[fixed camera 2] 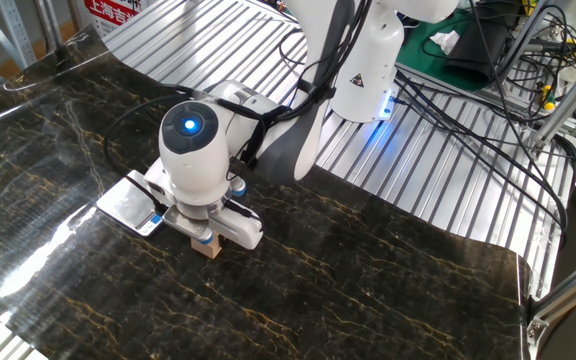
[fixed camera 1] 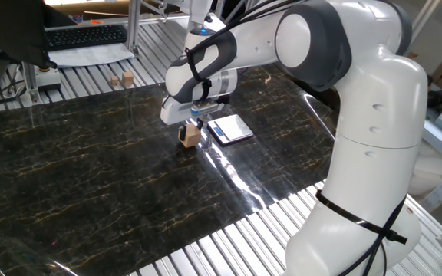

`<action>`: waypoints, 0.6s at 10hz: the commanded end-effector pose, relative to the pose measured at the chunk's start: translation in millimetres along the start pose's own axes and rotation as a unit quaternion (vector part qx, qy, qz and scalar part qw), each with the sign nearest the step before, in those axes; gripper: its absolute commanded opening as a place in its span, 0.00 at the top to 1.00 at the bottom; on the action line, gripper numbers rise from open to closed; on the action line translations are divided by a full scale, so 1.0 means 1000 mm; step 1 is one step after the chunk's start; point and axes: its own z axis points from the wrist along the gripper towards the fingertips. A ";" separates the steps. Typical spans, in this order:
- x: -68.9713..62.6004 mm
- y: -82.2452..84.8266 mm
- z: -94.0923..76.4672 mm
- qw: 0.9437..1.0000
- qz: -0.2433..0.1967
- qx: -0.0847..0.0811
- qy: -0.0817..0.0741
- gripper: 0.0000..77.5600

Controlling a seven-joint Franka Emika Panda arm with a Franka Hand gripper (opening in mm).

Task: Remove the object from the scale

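Note:
The light-brown wooden cube (fixed camera 1: 190, 136) sits at the dark marble tabletop, just left of the scale (fixed camera 1: 231, 128), whose silvery plate is bare. My gripper (fixed camera 1: 193, 123) points straight down and is shut on the cube, with the cube's lower part showing below the fingers. In the other fixed view the cube (fixed camera 2: 207, 246) pokes out under the gripper (fixed camera 2: 208, 236), to the right of the scale (fixed camera 2: 127, 203). I cannot tell whether the cube touches the table or hovers just above it.
Two small wooden blocks (fixed camera 1: 121, 79) stand at the table's far edge. A keyboard (fixed camera 1: 83, 35) and white paper sheets (fixed camera 1: 90, 54) lie behind them. The arm's white base (fixed camera 2: 363, 60) and cables (fixed camera 2: 468, 110) are beside the ribbed metal surface.

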 end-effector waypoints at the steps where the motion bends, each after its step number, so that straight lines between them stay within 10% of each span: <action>1: -0.002 -0.001 0.000 1.000 0.003 0.001 -0.003 0.99; 6: -0.003 0.000 0.002 1.000 0.007 0.001 -0.007 0.99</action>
